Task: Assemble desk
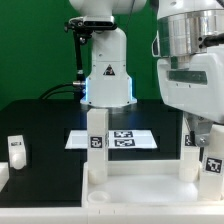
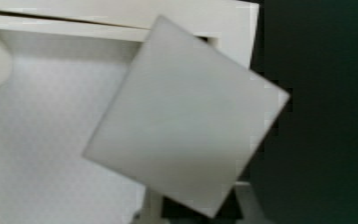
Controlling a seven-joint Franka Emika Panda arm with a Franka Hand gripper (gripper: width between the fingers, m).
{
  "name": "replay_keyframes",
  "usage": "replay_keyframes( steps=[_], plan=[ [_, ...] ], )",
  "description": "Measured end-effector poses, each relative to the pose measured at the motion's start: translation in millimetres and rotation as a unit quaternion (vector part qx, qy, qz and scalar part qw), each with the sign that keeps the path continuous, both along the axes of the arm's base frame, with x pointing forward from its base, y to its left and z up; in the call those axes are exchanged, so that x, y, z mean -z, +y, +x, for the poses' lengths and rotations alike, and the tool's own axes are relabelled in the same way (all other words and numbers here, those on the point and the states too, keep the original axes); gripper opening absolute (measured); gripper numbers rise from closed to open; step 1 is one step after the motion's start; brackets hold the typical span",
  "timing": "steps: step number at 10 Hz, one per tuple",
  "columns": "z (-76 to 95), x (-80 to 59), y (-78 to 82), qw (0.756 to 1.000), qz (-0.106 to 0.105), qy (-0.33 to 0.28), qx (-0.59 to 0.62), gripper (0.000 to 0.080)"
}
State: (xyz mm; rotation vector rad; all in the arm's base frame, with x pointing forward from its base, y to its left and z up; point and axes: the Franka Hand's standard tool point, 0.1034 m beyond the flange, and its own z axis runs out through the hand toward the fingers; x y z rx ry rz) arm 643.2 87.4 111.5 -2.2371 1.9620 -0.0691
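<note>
The white desk tabletop [image 1: 140, 192] lies flat at the front of the black table. One leg [image 1: 97, 146] stands upright on its corner at the exterior view's left, and another [image 1: 189, 156] stands near its right side. My gripper [image 1: 204, 138] reaches down at the far right and is shut on a third tagged leg [image 1: 213, 162] at the tabletop's right corner. In the wrist view this leg [image 2: 185, 120] is a large tilted grey shape between my fingertips, over the white tabletop [image 2: 43, 130]. A loose leg [image 1: 15, 151] lies on the table at the left.
The marker board [image 1: 125, 140] lies flat behind the tabletop, in front of the robot's white base [image 1: 107, 75]. A white block edge [image 1: 3, 180] shows at the exterior view's left border. Black cables hang beside the base.
</note>
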Motion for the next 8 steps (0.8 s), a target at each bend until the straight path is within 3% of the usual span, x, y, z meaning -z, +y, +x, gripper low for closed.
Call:
replay_keyframes(
  steps=[2, 3, 4, 5, 6, 7, 8],
  plan=[
    [0.9, -7.5, 2.4, 0.980, -0.033, -0.012, -0.197, 0.0001],
    [2.9, -13.6, 8.1, 0.950, -0.047, -0.026, -0.306, 0.0133],
    [5.3, -18.4, 5.9, 0.947, -0.053, -0.035, -0.315, 0.0133],
    [4.9, -16.8, 3.4, 0.932, -0.063, -0.035, -0.357, 0.0317],
    [4.7, -16.4, 2.9, 0.920, -0.067, -0.037, -0.384, 0.0451],
    [4.5, -16.4, 3.6, 0.917, -0.067, -0.038, -0.391, 0.0451],
    [2.2, -15.3, 9.4, 0.918, -0.059, -0.033, -0.390, 0.0600]
  ],
)
